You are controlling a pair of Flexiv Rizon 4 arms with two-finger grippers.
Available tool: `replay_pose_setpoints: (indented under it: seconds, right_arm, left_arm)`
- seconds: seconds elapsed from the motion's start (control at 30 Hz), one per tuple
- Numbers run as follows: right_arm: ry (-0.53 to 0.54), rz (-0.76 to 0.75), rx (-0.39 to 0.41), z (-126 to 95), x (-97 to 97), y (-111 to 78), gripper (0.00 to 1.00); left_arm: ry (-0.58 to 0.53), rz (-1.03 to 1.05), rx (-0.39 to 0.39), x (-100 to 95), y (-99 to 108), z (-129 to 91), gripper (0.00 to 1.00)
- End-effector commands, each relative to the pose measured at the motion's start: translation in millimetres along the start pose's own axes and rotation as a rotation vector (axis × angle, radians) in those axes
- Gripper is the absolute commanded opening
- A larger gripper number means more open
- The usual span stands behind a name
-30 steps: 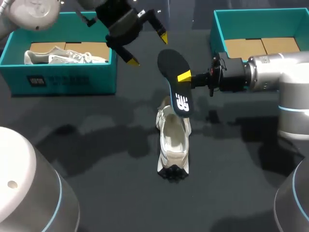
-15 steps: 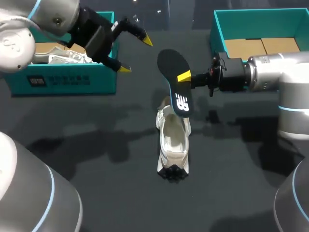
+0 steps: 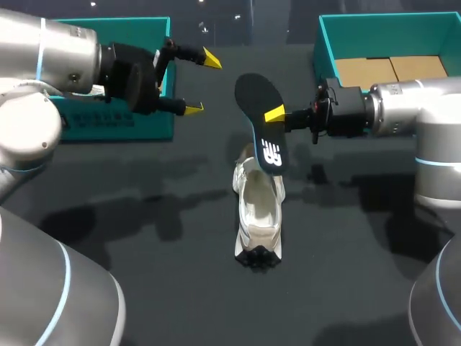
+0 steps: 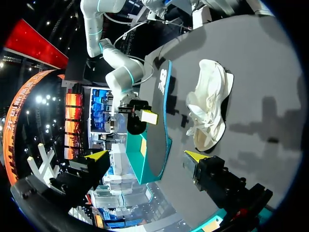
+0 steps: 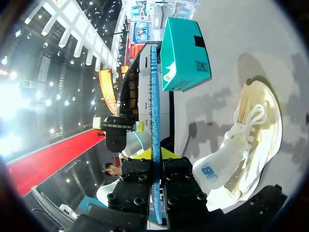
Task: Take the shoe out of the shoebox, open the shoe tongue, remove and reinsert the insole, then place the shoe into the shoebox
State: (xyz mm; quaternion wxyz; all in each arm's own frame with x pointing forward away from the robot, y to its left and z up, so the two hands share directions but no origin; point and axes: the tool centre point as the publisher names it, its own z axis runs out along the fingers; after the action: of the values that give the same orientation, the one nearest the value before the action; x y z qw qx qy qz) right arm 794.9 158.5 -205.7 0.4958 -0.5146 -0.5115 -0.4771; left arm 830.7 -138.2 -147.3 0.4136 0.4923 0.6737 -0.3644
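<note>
In the head view, our left jaws stand wide apart in front of the left shoebox (image 3: 155, 122). Our right jaws are clamped on the dark insole (image 3: 261, 122), holding it over the far end of the white shoe (image 3: 258, 216). The shoe lies mid-worktop (image 3: 144, 238), and the right shoebox (image 3: 324, 50) sits at the far right.

In the left wrist view, the left jaws gape, and ahead of them are the insole (image 4: 163, 106), seen edge-on, and the shoe (image 4: 210, 111).

In the right wrist view, the right jaws pinch the insole (image 5: 154, 87) from both sides. The shoe (image 5: 256, 140) lies just beside it, with the left shoebox (image 5: 186, 53) beyond.
</note>
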Motion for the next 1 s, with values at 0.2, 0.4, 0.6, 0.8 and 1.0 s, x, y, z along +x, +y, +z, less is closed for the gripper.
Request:
replay_pose_setpoints:
  seconds: [0.2, 0.4, 0.6, 0.8, 1.0]
  right_arm:
    - [-0.002, 0.001, 0.0, 0.5, 0.2, -0.5, 0.0]
    - [-0.002, 0.001, 0.0, 0.5, 0.2, -0.5, 0.0]
    - [0.01, -0.013, -0.025, 0.6, 0.1, -0.6, 0.0]
    - [0.014, -0.014, -0.047, 3.7, 1.8, -3.7, 0.0]
    - [0.05, -0.004, -0.046, 5.8, 0.1, -6.9, 0.0]
  left_arm:
    - [-0.103, 0.041, 0.002, 8.6, -1.2, 4.4, 1.0]
    - [-0.154, 0.057, 0.04, 30.2, 3.5, 16.9, 1.0]
    - [-0.189, 0.013, 0.066, 41.5, 4.6, 33.1, 1.0]
    - [-0.209, 0.033, 0.039, 41.1, 1.0, 53.1, 1.0]
    - [-0.234, 0.033, 0.04, 40.2, 0.5, 73.1, 1.0]
